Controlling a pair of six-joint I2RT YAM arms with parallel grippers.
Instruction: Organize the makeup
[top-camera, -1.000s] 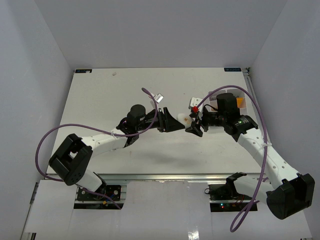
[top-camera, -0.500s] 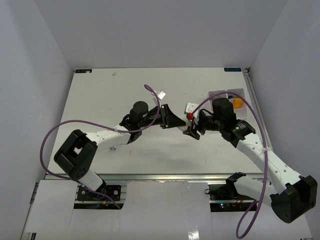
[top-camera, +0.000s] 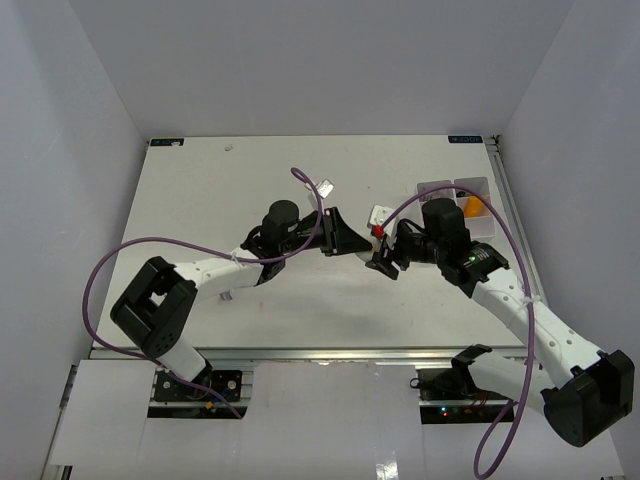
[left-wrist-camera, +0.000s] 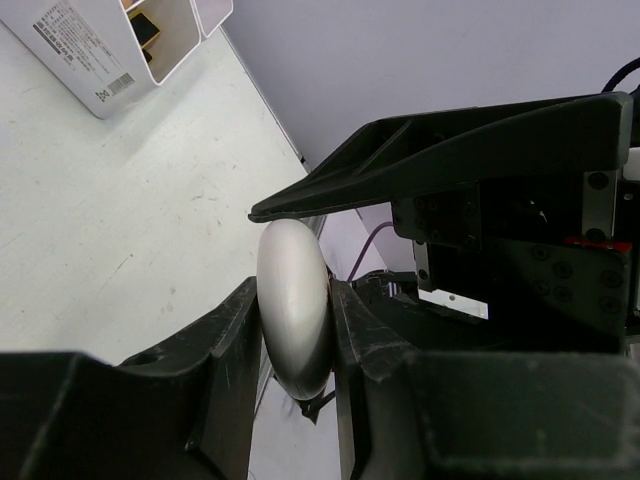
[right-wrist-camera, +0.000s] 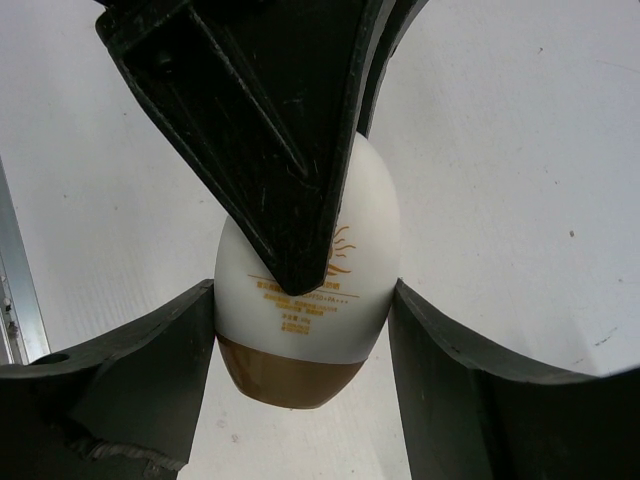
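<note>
**A:** Where's the sunscreen bottle?

**B:** Mid-table, a little right of centre, caught between both arms. The two grippers meet tip to tip there.

**A:** What is the left gripper doing?

**B:** It is clamped on the sunscreen bottle. In the left wrist view the bottle stands edge-on, with a black finger pressed flat against each broad face.

**A:** And the right gripper?

**B:** It is closed on the bottle too, but across the width. In the right wrist view its pads sit against the two rounded sides. The left arm's fingers reach in from the far side and cover the middle of the face.

**A:** Any markings on it?

**B:** It is white with a brown-gold end that points toward the right wrist camera. There is an orange sun print with small lines of text under it.

**A:** Is it touching the table?

**B:** No, the grippers hold it in the air. In the top view the fingers hide it almost completely.

**A:** What else is there?

**B:** The tray sits at the far right, partly covered by the right gripper in the top view. The orange tube lies in its right half.
</note>
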